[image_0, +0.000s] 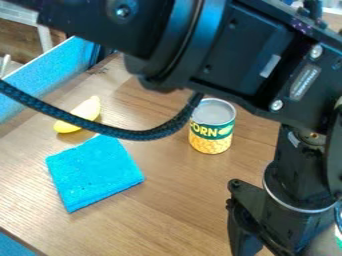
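We've got an upright metal can with a silver top and yellow-and-green label on the brown wooden desk, at 11 o'clock from our black robotic tool. Our black jointed arm spans the top, then bends down toward 4 o'clock. We can't tell if the tool's wide or narrow.

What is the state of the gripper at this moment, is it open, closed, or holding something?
Gripper: at the lower right; whether it is open, closed or holding something cannot be told.
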